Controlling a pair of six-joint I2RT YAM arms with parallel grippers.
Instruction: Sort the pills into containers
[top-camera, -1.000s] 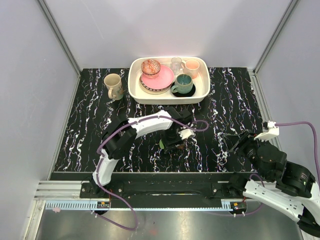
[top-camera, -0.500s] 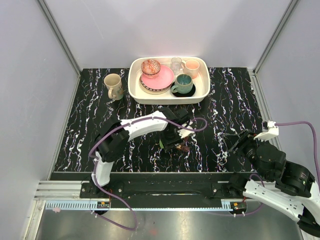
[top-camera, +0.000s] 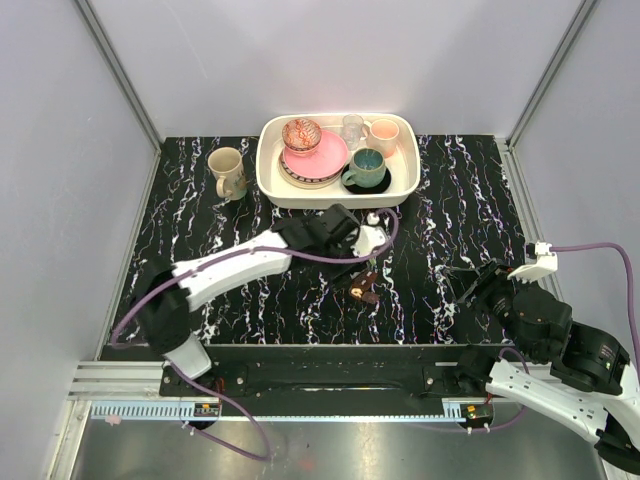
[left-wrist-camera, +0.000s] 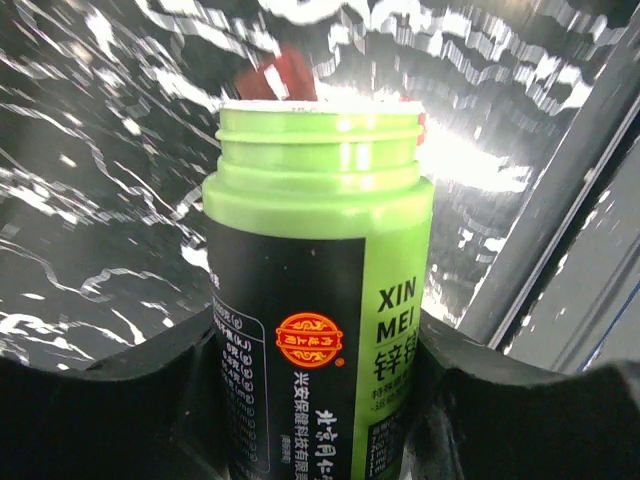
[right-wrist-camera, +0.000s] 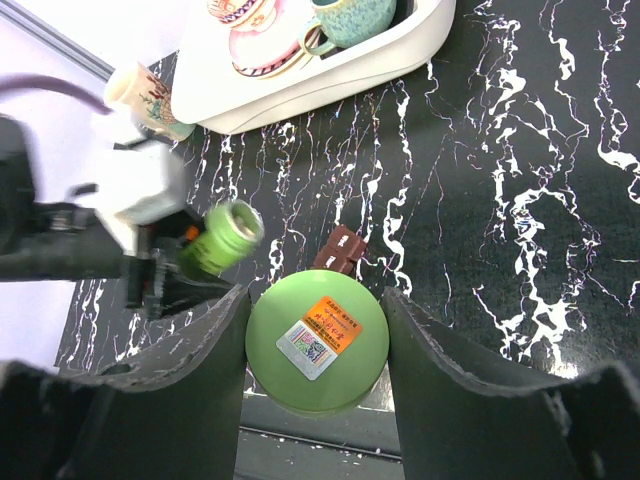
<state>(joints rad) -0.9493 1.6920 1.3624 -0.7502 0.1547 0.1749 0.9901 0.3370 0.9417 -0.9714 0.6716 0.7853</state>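
The left arm (top-camera: 240, 265) stretches low from its near-left base toward the middle. The left gripper (top-camera: 364, 256) has its jaws clamped on the sides of a green bottle (left-wrist-camera: 320, 260). The right arm (top-camera: 560, 345) sits folded at the near right, and the right gripper (top-camera: 466, 290) points left with its jaws closed on a round green cap (right-wrist-camera: 317, 340).

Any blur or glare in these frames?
Left wrist: bottle sharp, table behind smeared, with a white glare patch upper right. Right wrist: cap sharp, left claw blurred. Top: left arm blurred, the rest crisp, evenly lit.
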